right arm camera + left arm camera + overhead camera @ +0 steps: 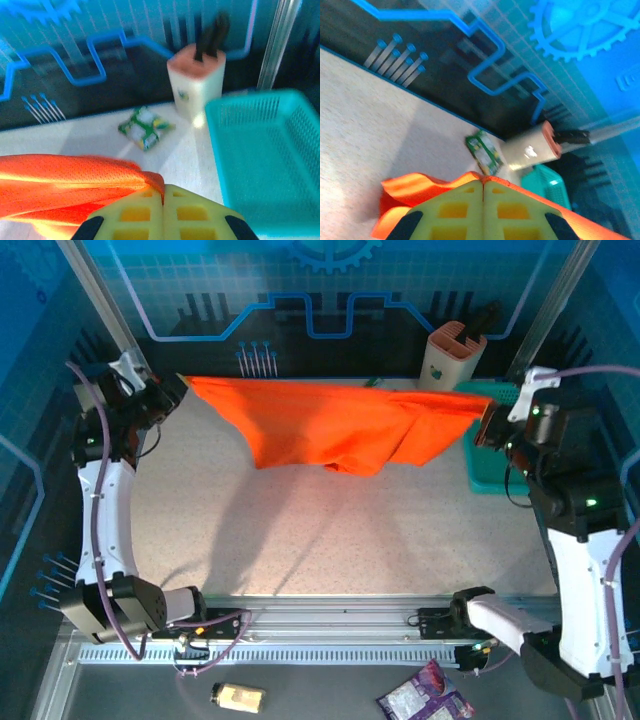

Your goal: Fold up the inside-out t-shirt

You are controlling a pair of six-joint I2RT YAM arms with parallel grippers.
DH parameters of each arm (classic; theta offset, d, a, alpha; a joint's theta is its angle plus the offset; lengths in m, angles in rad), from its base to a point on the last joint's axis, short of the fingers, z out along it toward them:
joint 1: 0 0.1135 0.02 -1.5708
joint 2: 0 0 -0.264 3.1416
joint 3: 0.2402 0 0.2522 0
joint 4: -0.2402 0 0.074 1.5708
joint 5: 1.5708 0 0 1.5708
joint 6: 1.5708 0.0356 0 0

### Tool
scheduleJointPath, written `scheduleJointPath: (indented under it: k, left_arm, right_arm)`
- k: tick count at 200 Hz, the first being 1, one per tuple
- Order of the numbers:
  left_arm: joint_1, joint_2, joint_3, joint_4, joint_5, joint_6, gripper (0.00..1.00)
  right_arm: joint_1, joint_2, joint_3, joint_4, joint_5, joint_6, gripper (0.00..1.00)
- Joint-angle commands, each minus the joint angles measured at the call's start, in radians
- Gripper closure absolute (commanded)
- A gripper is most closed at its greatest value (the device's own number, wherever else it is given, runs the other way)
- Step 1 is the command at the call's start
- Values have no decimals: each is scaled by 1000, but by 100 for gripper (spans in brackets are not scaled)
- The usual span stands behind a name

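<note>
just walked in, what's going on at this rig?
Both arms hold the plain bright orange cloth t-shirt stretched between them, above the speckled table. The left arm has its jaws shut on one end, the right arm on the other, near the teal plastic mesh basket. The shirt hangs wrinkled, not yet laid flat.

Top external: high above the near edge of the table (300, 540), facing down and forward, wide. Wrist views: low, close, facing the back wall (75, 60) — both sharing knife block (197, 87), teal basket (270, 160), green packet (146, 127).

No legible text anywhere; print on green-white packet (146, 128) too blurred to read
</note>
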State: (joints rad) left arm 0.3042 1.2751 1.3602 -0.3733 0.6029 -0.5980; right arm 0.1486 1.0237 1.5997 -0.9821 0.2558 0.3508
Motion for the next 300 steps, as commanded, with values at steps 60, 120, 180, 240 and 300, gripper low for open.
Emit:
scheduleJointPath:
  k: [60, 120, 180, 240, 300]
  left_arm:
    - [-246, 248, -358, -53, 157, 136, 100]
    - [-267, 360, -330, -26, 108, 186, 69]
    - [-316, 283, -387, -131, -111, 266, 51]
    - [-378, 213, -549, -32, -293, 205, 40]
    - [-440, 282, -509, 50, -208, 283, 43]
  right_arm:
    - [-158, 97, -706, 255, -289, 122, 100]
    - [-321, 217, -741, 338, -355, 77, 100]
    - [-361, 255, -734, 354, -384, 77, 100]
    - [-361, 253, -730, 342, -403, 73, 100]
    - [-360, 258, -733, 349, -426, 77, 100]
